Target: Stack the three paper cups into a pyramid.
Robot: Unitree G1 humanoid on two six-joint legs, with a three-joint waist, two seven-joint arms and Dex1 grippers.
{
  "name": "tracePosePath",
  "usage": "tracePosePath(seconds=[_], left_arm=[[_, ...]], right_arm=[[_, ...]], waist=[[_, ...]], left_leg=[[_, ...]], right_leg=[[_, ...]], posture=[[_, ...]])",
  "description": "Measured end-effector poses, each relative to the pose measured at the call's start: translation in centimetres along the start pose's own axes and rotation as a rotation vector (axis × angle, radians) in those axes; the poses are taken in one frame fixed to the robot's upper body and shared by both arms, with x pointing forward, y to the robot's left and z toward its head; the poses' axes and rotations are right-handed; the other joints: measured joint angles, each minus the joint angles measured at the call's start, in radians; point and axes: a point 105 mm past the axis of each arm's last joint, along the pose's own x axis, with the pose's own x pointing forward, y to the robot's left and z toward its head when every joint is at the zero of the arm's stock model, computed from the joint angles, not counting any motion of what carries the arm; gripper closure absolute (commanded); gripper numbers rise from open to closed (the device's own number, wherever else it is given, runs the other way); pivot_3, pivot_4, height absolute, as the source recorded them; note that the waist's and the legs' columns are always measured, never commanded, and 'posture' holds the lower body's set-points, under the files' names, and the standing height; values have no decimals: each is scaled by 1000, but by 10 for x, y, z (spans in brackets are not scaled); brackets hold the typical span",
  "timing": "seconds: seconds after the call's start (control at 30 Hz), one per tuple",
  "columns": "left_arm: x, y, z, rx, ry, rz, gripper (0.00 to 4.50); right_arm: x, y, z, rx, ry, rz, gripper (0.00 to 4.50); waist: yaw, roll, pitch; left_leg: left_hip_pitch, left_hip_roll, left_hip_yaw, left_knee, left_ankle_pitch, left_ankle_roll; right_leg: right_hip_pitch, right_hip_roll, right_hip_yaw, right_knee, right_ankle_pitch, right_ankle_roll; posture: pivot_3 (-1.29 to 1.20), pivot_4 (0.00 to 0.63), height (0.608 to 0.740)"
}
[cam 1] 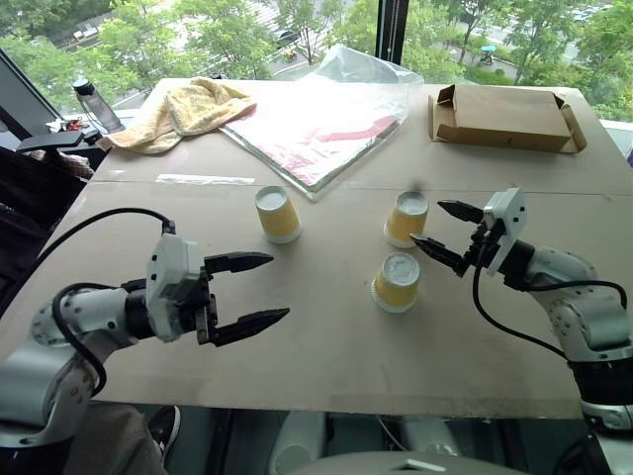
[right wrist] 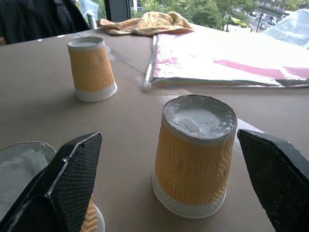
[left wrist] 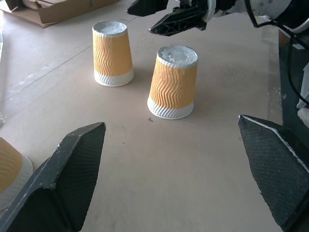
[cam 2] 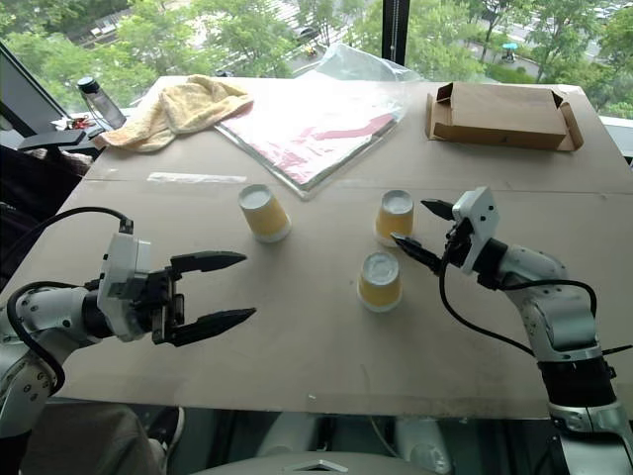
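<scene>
**Three cups down, nothing stacked, both hands empty**

All three yellow paper cups stand upside down on the bench (cam 1: 326,366), none on top of another. The left cup (cam 1: 278,214) sits alone, well apart from the other two. Over on the right, the far cup (cam 1: 406,218) and the near cup (cam 1: 397,282) stand close together but apart, with a clear strip of bench between them.

The right hand (cam 1: 447,236) hangs just right of that pair, fingers spread wide and gripping nothing, with its lower fingertip near the gap between the two cups. The left hand (cam 1: 252,292) hovers at the near left, jaws wide too, empty, well short of the left cup.

Now the risks. These cups look light and ribbed, so I'd expect a hard pinch to crease one, and a finger brushing past could tip or slide its neighbour. If the right pair is to be the base, the gap matters: too wide and the top cup drops through, and nudging them together could knock one over.

In the left wrist view, the left cup is cut off at the edge. In the right wrist view, the near cup is mostly hidden behind a finger. Beyond lie a yellow towel (cam 1: 183,111), a plastic-wrapped sheet (cam 1: 316,129) and a cardboard box (cam 1: 504,119).
</scene>
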Motion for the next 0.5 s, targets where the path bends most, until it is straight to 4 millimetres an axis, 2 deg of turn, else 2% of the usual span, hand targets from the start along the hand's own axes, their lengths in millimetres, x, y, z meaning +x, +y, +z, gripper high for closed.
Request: tracePosePath(seconds=[0.07, 0.17, 0.5], left_arm=[[0, 2, 5, 16, -11, 3, 0], [-4, 8, 14, 37, -39, 38, 0], [-8, 10, 15, 32, -61, 69, 0]], right_arm=[[12, -4, -4, 5, -5, -1, 59], [25, -8, -6, -2, -12, 4, 59], [46, -18, -9, 10, -18, -15, 59]], waist=[[-3, 0, 0], [-5, 0, 0], [-5, 0, 0]], left_leg=[[-8, 0, 1, 4, 0, 0], [-11, 0, 2, 8, 0, 0], [-11, 0, 2, 15, 0, 0]], right_leg=[[-9, 0, 1, 5, 0, 0], [-14, 0, 1, 11, 0, 0], [-14, 0, 2, 17, 0, 0]], posture=[[0, 150, 740], [0, 150, 740], [0, 150, 740]])
